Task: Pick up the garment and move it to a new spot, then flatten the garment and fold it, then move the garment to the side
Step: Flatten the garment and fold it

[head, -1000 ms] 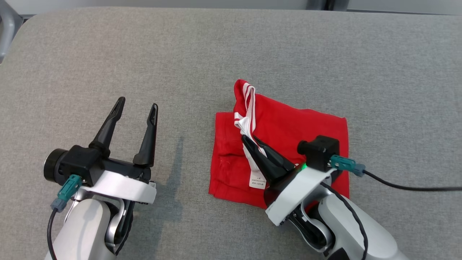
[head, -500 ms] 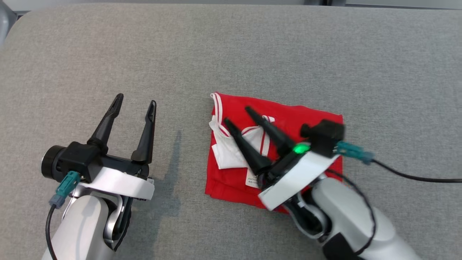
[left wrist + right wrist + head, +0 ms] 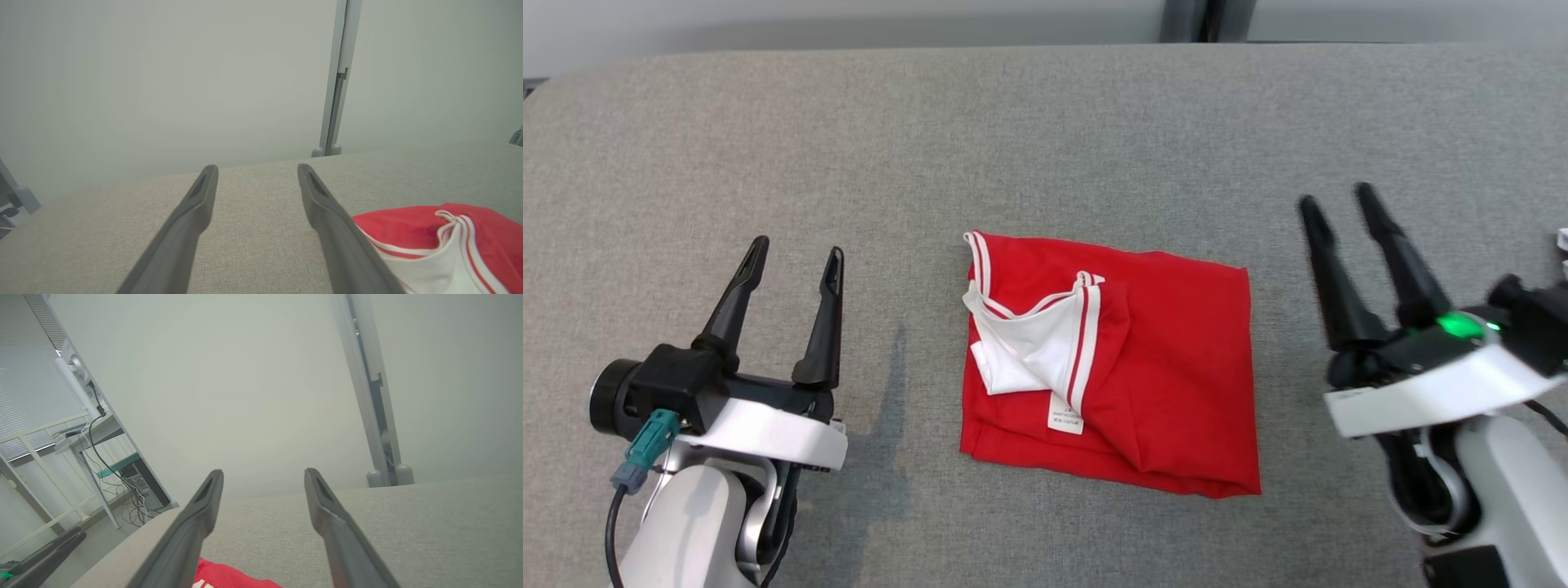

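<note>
The right hand (image 3: 1335, 196), which a second earlier had been pinched shut on the white-trimmed edge above the cloth, stood at the right of the head view with its fingers spread wide and empty, well apart from the garment (image 3: 1160, 359). The left hand (image 3: 796, 247) waited at the lower left as before, equally wide and holding nothing, with bare table (image 3: 1045, 122) between it and the cloth.

Between the two hands, at the centre of the frame, the red garment lay released as a rough rectangle. Its white lining (image 3: 1029, 343) with red stripes was turned over on the left half, and a care label (image 3: 1066, 420) faced up near the lower edge. The lower right corner looked thicker and slightly rumpled. The release suggested that a fold had just been laid down, leaving perhaps a tidier fold and the move to the side.

The table was covered in plain grey woven fabric with rounded far corners. Beyond it, in the wrist views, rose a pale wall (image 3: 163, 81) with a grey upright post (image 3: 337, 81). At the left of the right wrist view stood a desk (image 3: 102, 428) hung with cables, beside window blinds (image 3: 24, 375)
</note>
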